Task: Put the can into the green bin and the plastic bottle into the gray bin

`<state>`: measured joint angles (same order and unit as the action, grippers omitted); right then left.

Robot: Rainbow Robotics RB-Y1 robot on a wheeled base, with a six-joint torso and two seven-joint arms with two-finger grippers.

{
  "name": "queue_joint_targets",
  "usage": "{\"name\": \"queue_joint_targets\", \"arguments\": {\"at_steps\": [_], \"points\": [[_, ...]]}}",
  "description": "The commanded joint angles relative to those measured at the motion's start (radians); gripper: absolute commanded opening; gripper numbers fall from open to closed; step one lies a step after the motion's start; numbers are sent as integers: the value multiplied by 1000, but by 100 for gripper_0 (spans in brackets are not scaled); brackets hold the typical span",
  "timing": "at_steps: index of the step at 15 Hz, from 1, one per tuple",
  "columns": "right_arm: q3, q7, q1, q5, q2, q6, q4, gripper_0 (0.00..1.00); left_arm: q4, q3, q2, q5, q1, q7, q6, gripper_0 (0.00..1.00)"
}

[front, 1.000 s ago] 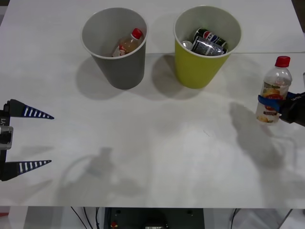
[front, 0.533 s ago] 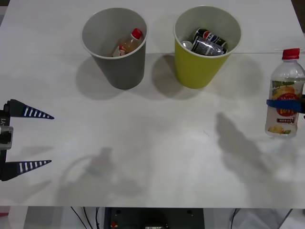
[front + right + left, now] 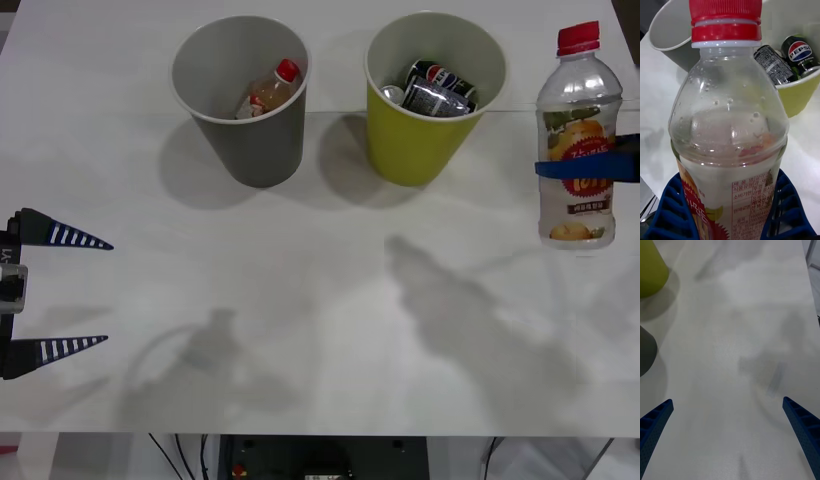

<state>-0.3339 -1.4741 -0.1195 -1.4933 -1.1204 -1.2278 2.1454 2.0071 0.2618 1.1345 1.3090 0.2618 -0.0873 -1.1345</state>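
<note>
Most of the right gripper is cut off at the right edge, apparently airborne, clamping the plastic bottle upright; the left gripper idles spread at near left.

The gray bin stands far left on the table, the green bin just right of it. The plastic bottle is at the right edge.

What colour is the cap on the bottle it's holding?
Red; the plastic bottle cap shows best in the right wrist view.
</note>
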Motion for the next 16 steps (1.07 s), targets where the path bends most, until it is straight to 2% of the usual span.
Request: {"name": "queue_joint_targets", "arguments": {"at_steps": [1,4,6,8,9,12,16], "points": [[82,0,-147,24,-41,-16,4,0,0,0,0,0,0,0,0,100],[190,0,-339,5,-38,-90,-25,0,0,0,0,0,0,0,0,100],[311,0,-517,-7,-36,-154,-78,0,0,0,0,0,0,0,0,100],[421,0,-660,-22,-10,-170,-139,0,0,0,0,0,0,0,0,100],[464,0,-715,-35,17,-170,-176,0,0,0,0,0,0,0,0,100],[584,0,-884,-168,136,-179,-282,0,0,0,0,0,0,0,0,100],[699,8,-1097,-349,363,-179,-553,0,0,0,0,0,0,0,0,100]]}}
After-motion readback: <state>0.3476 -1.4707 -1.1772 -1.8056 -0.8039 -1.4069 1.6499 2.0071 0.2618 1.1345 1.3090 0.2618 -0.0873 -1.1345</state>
